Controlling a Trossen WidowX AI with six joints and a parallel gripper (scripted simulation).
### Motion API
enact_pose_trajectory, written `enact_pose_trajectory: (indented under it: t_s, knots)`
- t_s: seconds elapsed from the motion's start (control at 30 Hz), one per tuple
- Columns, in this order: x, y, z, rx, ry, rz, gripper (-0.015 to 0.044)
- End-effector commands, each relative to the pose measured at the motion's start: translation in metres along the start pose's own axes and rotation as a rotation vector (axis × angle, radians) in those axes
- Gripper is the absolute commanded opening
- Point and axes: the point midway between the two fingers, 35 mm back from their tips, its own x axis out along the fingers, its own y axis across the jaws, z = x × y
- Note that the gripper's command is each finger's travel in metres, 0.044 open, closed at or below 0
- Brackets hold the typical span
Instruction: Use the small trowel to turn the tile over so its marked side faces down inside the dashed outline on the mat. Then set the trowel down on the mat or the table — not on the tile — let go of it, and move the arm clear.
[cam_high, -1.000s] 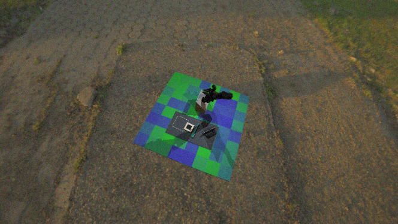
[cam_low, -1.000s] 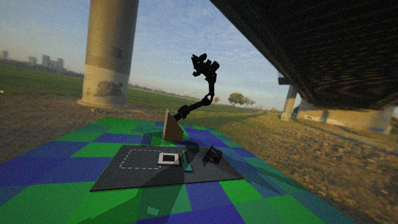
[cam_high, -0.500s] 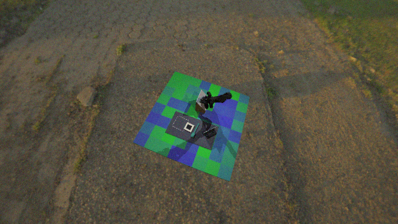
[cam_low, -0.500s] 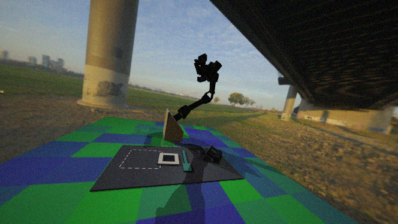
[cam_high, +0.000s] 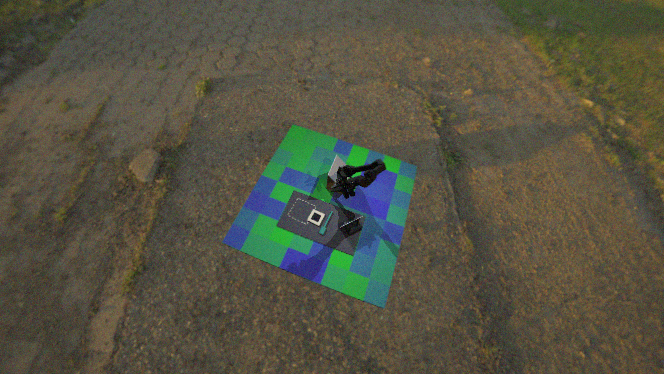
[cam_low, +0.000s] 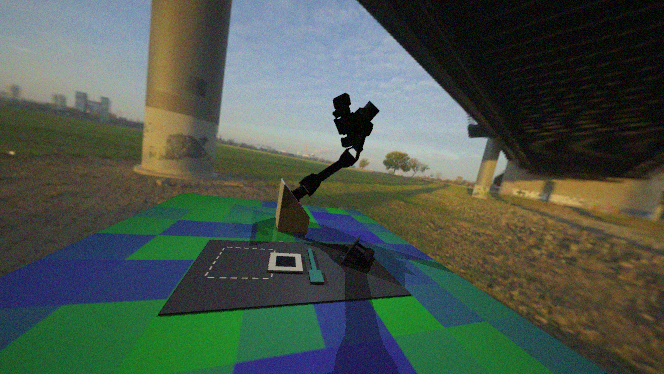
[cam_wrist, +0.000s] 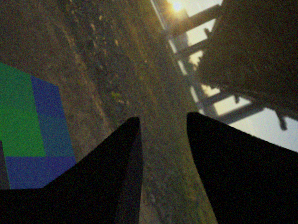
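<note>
The tile (cam_high: 316, 217) (cam_low: 285, 262), white with a dark square showing on its upper face, lies flat on the dark mat (cam_high: 300, 229) (cam_low: 200, 297). It covers part of the right side of the dashed outline (cam_low: 207, 277); most of the tile is outside. The teal trowel (cam_high: 322, 231) (cam_low: 316, 276) lies flat on the mat just right of the tile, its blade toward the front. My gripper (cam_wrist: 162, 124) is partly open, with nothing between its fingers. It is raised high above the table, away from tile and trowel; the top and exterior views do not show its fingertips clearly.
A black stand (cam_high: 353, 229) (cam_low: 358, 256) is on the mat right of the trowel. A wedge-shaped block (cam_high: 336, 169) (cam_low: 291, 215) stands behind the mat, near the base of the arm (cam_low: 327, 172). The arm's shadow crosses the mat's right part.
</note>
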Motion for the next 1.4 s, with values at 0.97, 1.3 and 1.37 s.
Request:
enact_pose_trajectory:
  t_s: [0.97,1.3,1.37]
  knots:
    - [0.027,0.234,0.044,0.486,0.312,0.728,0.01]
    - [0.012,0.309,0.042,0.627,0.56,0.884,0.01]
    - [0.008,0.324,0.04,0.653,0.618,0.908,0.01]
